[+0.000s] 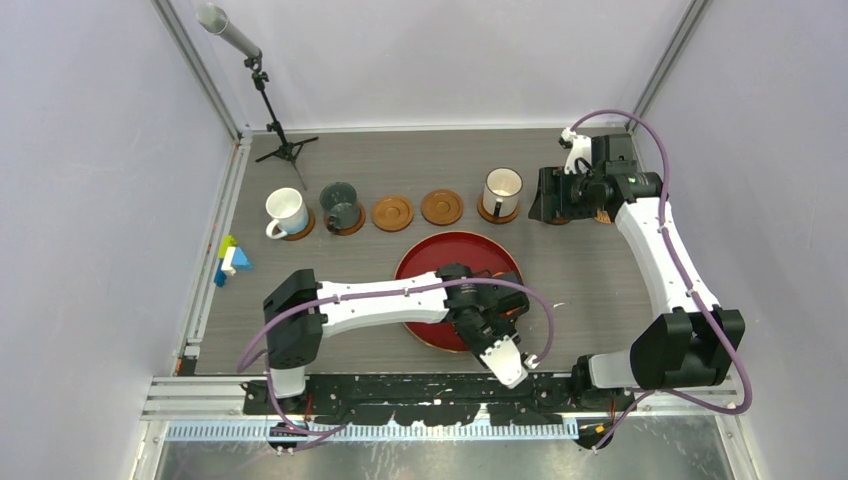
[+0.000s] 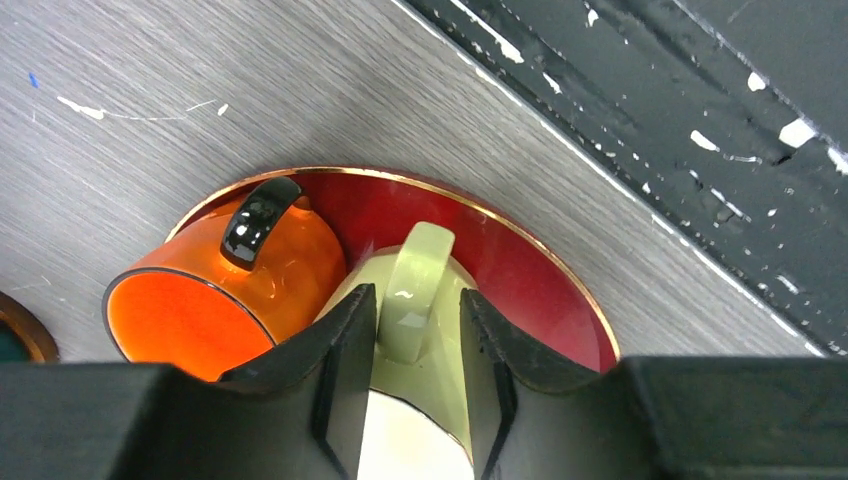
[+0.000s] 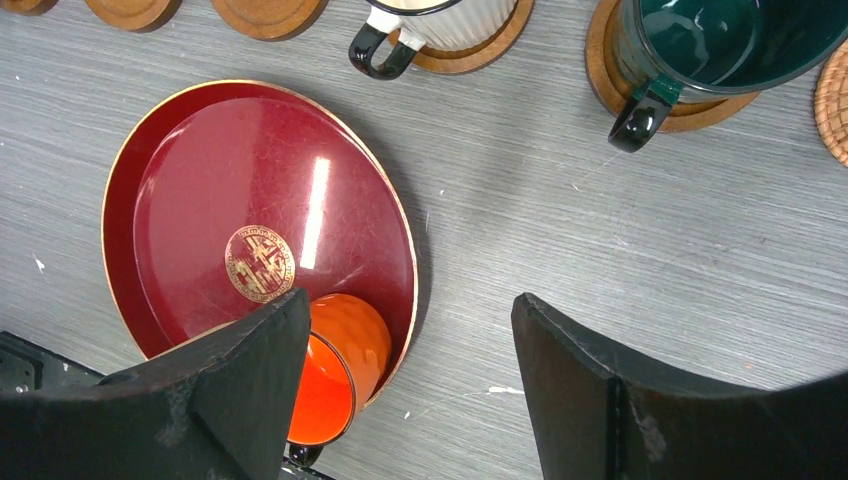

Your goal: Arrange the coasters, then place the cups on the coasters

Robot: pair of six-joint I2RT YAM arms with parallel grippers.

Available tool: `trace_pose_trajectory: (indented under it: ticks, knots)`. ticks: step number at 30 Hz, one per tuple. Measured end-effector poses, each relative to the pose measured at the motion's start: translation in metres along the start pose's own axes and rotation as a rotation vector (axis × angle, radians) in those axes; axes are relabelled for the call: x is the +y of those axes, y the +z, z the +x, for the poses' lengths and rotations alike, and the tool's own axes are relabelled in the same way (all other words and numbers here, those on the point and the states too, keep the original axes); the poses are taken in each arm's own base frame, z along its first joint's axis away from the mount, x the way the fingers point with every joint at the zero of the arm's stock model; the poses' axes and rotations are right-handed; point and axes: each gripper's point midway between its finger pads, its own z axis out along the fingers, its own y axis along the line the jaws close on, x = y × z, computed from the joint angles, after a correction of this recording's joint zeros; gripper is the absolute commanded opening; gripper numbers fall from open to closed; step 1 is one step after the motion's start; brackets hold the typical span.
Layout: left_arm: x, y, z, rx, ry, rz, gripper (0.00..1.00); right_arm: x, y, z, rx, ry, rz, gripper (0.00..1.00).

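Note:
In the left wrist view a pale yellow cup (image 2: pixel 425 330) lies on the dark red tray (image 2: pixel 540 280) beside an orange cup (image 2: pixel 210 300) that lies on its side. My left gripper (image 2: pixel 417 300) straddles the yellow cup's handle. One finger touches the handle and a small gap shows at the other. In the top view, a white cup (image 1: pixel 285 212), a dark grey-green cup (image 1: pixel 340 205) and a cream cup (image 1: pixel 502 190) stand on coasters, with two bare coasters (image 1: pixel 392 212) (image 1: pixel 442 207) between them. My right gripper (image 3: pixel 410 330) hangs open and empty at the far right. Below it stands a dark teal cup (image 3: pixel 700 45) on a coaster.
A microphone stand (image 1: pixel 275 140) is at the back left. Coloured blocks (image 1: pixel 230 262) lie by the left edge. A woven mat (image 3: pixel 835 105) shows at the right edge of the right wrist view. The frame rail (image 1: pixel 440 385) runs along the near edge just in front of the tray.

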Motion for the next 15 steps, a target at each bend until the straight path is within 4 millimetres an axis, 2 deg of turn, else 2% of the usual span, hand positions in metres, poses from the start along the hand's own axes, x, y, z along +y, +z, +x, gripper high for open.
trace_pose_trajectory:
  ticks: [2, 6, 12, 15]
  knots:
    - [0.000, 0.002, 0.003, 0.007, 0.020, 0.009, 0.24, -0.001, 0.000, 0.000, 0.000, 0.002, 0.002, 0.78]
    - [0.000, -0.001, 0.008, 0.021, 0.075, 0.024, 0.13, -0.002, 0.000, 0.000, -0.001, 0.005, 0.004, 0.78]
    - [-0.004, -0.007, 0.029, 0.046, 0.126, 0.057, 0.03, -0.004, -0.001, 0.000, -0.002, 0.011, 0.007, 0.78]
    - [-0.010, -0.014, 0.046, 0.059, 0.159, 0.062, 0.00, -0.005, 0.001, 0.000, 0.003, 0.015, 0.005, 0.78]
